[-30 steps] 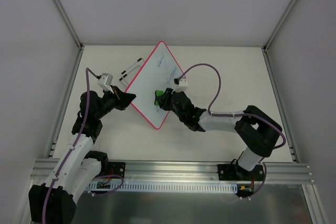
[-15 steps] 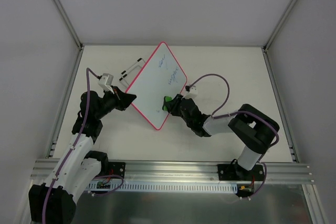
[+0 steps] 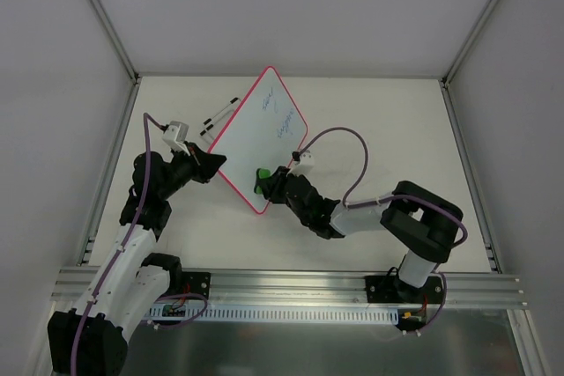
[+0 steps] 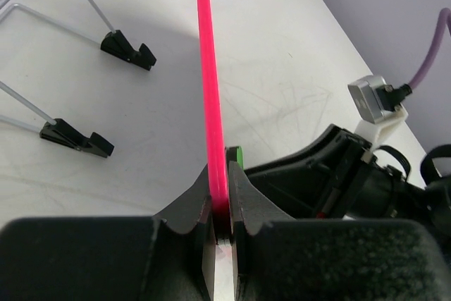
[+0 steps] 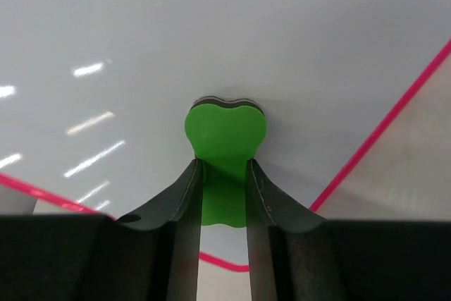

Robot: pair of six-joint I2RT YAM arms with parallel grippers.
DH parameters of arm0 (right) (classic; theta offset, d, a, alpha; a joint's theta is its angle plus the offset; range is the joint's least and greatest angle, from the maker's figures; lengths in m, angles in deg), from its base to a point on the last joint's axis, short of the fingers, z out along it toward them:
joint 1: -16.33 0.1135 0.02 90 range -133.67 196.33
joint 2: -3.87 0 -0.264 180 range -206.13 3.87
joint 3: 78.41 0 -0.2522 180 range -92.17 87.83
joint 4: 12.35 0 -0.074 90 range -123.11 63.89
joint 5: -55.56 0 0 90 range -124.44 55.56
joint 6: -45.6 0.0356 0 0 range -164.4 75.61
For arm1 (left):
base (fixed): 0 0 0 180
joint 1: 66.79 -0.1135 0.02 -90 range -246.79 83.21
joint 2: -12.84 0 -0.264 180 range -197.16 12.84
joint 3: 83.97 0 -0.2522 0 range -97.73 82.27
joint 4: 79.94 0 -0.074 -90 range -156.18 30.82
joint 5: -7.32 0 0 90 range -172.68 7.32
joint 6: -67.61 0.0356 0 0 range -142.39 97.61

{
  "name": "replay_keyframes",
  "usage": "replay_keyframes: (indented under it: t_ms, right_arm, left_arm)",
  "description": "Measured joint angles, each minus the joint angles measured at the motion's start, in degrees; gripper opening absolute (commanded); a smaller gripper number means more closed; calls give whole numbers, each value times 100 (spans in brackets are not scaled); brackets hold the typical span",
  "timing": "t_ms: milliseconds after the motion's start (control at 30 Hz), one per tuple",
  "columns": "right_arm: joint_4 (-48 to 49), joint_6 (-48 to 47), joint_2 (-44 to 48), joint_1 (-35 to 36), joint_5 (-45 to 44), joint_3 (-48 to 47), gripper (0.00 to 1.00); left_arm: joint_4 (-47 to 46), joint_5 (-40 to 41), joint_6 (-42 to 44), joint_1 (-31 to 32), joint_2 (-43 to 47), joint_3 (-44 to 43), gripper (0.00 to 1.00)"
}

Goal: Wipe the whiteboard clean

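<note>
The whiteboard (image 3: 256,134), white with a pink-red frame, is held up tilted over the table, with blue writing near its far corner. My left gripper (image 3: 216,165) is shut on its left edge; in the left wrist view the pink frame (image 4: 210,89) runs between the jaws of my left gripper (image 4: 223,202). My right gripper (image 3: 269,184) is shut on the green bone-shaped eraser (image 3: 261,177) and presses it on the board's near corner. In the right wrist view my right gripper (image 5: 225,174) holds the eraser (image 5: 225,132) against the white surface (image 5: 211,40).
The grey wire stand (image 3: 220,114) lies on the table behind the board; its two black feet (image 4: 127,48) show in the left wrist view. The right wrist camera (image 4: 377,100) and purple cable sit close on the board's right side.
My right gripper has slid the eraser down the board from the middle towards the near corner. The board has tilted and shifted slightly left. The left gripper keeps its hold.
</note>
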Motion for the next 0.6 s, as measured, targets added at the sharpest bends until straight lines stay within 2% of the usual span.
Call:
replay_keyframes:
  t_ms: [233, 400, 600]
  right_arm:
    - [-44, -57, 208, 313, 192, -39, 0]
    - [-52, -177, 348, -26, 560, 72, 0]
    - [-275, -719, 629, -828, 964, -70, 0]
  left_arm:
    - [-26, -35, 52, 2, -7, -9, 0]
    - [7, -114, 13, 7, 31, 7, 0]
    - [133, -428, -133, 11, 116, 87, 0]
